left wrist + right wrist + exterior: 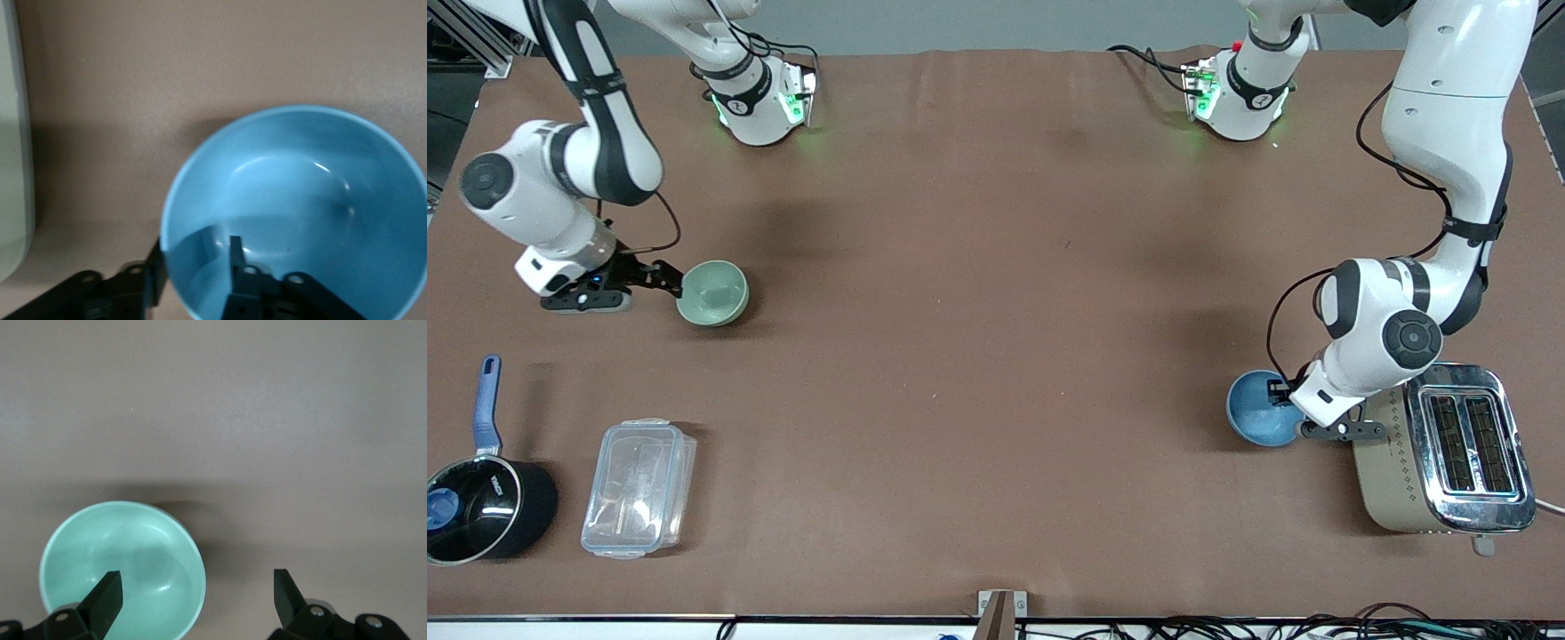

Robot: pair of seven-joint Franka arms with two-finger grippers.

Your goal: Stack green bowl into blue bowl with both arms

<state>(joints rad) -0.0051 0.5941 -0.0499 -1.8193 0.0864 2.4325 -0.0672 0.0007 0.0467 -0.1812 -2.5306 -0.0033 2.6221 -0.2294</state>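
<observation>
The green bowl [713,292] sits upright on the table toward the right arm's end. My right gripper [669,277] is above its edge, still well over the table, open wide; in the right wrist view [198,583] one finger is over the inside of the green bowl [133,547] and the other is over bare table. The blue bowl [1256,409] sits toward the left arm's end, next to the toaster. My left gripper [1285,391] is at its rim. In the left wrist view, the left gripper [197,250] straddles the rim of the blue bowl [300,200], one finger outside and one inside, with a gap showing.
A toaster [1449,449] stands right beside the blue bowl and the left gripper; its pale side shows in the left wrist view [10,167]. A black saucepan [480,507] with a blue handle and a clear lidded container [639,487] lie near the front camera at the right arm's end.
</observation>
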